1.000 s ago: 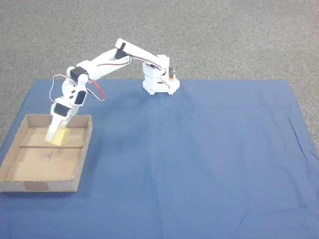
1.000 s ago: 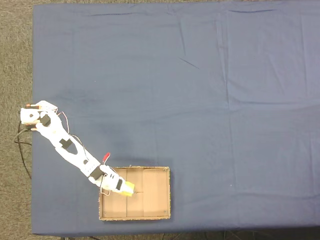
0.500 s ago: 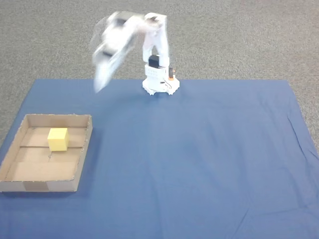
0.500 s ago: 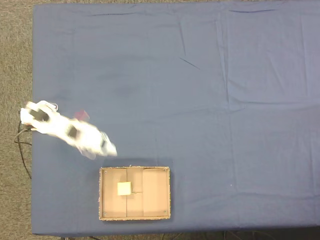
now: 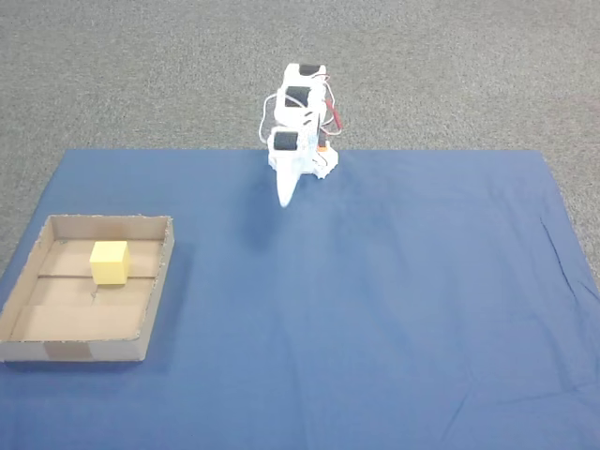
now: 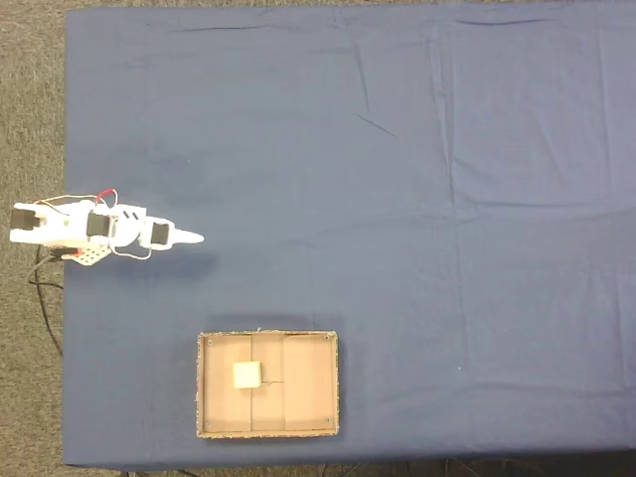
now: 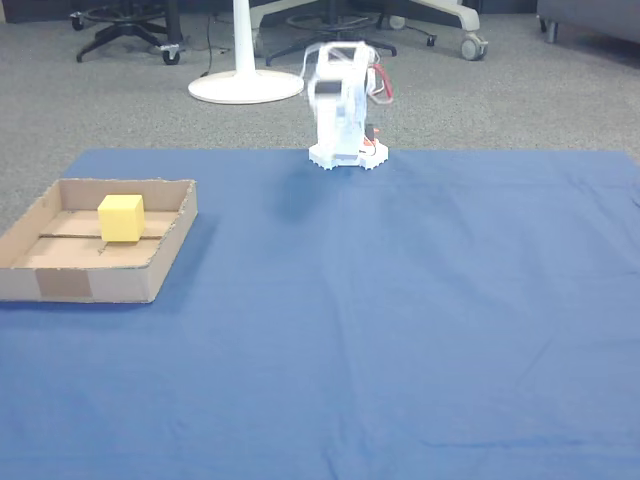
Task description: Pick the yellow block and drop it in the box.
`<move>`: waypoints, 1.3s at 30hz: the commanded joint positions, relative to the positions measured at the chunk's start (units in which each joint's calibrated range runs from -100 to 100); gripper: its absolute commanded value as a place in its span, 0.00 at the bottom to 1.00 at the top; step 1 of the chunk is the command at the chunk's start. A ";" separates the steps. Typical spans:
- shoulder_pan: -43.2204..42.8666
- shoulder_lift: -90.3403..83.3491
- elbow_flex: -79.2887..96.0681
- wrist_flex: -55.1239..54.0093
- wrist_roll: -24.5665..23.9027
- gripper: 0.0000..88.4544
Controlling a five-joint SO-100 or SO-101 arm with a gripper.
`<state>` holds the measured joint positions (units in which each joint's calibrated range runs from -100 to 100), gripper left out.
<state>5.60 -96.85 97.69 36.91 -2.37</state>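
Already the job looked finished: the yellow block (image 5: 109, 262) sat on the floor of the box (image 5: 155, 305), well apart from the gripper (image 5: 286, 200) and far to its left in the angled fixed view. No fingers touched the block, and nothing seemed left but for the arm to rest. The block was a small pale-yellow cube with plain matte faces, standing flat near the back wall of the box, beside the seam across the floor; in the top-down fixed view the yellow block (image 6: 246, 375) lay toward the left part of the box (image 6: 333, 383). Further right, the gripper (image 6: 197, 238) was folded in close to the arm's base over the blue cloth (image 5: 394, 309), holding nothing, its jaws apparently closed to a narrow point.
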 commanded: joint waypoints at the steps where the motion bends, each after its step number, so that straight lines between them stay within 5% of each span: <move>1: -2.81 -0.87 2.04 3.72 -0.34 0.00; 6: -7.29 -0.79 2.04 10.75 0.88 0.00; 39: -6.90 -0.71 2.04 10.83 1.03 0.00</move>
<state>-1.60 -97.44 98.93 47.41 -1.15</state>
